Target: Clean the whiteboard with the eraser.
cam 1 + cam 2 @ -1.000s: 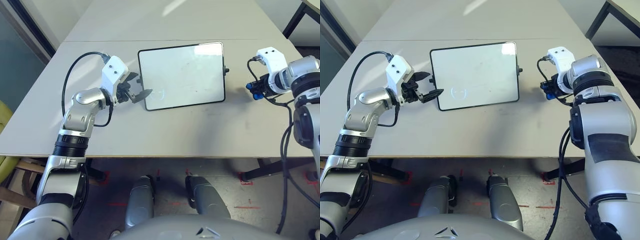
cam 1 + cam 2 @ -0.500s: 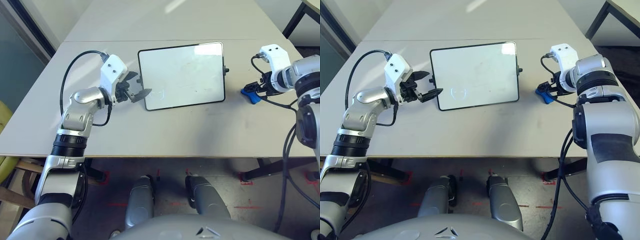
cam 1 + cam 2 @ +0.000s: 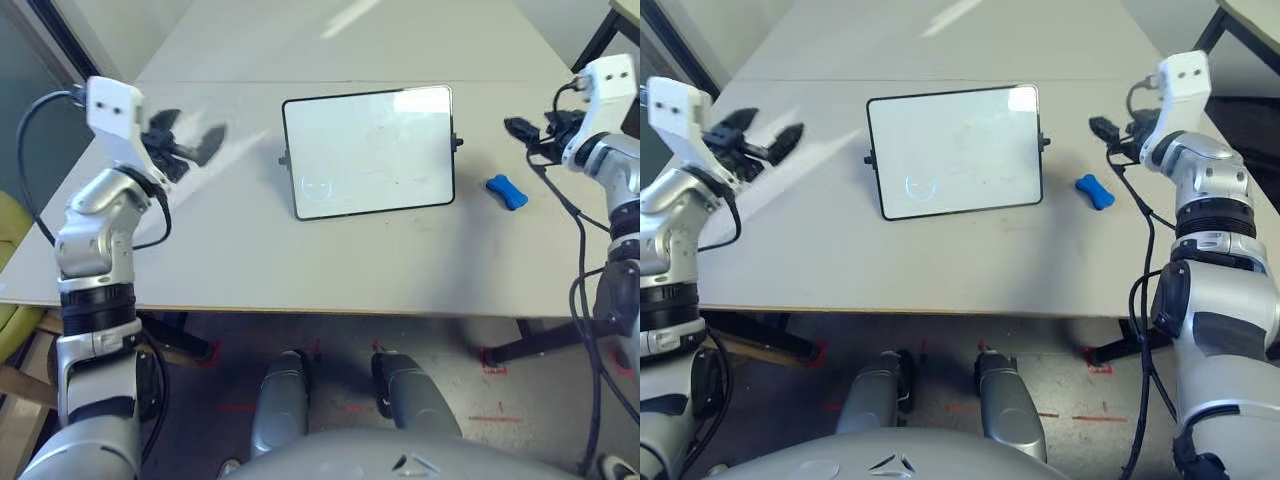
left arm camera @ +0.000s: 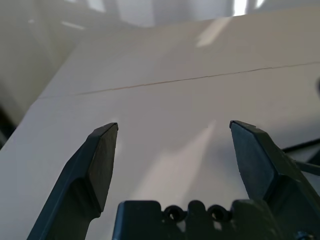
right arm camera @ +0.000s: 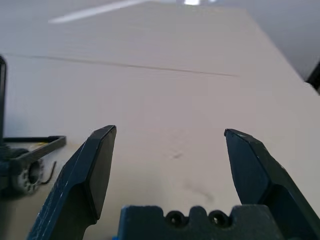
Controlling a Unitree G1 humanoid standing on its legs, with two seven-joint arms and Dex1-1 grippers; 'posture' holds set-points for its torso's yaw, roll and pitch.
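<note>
Now the eraser [image 3: 507, 192] lies loose on the table [image 3: 330, 260], beside the whiteboard [image 3: 370, 150]. Both the left gripper [image 3: 187, 143] and the right gripper [image 3: 527, 128] are spread and hold nothing. The board looks almost clean, so I judge the wiping is finished.

pale table [image 3: 300, 260], grey floor [image 3: 330, 370], red marks [image 3: 495, 358]

Glossy whiteboard [image 3: 370, 150] on a matt table [image 3: 300, 260]; smooth plastic-looking eraser [image 3: 507, 192].
</note>
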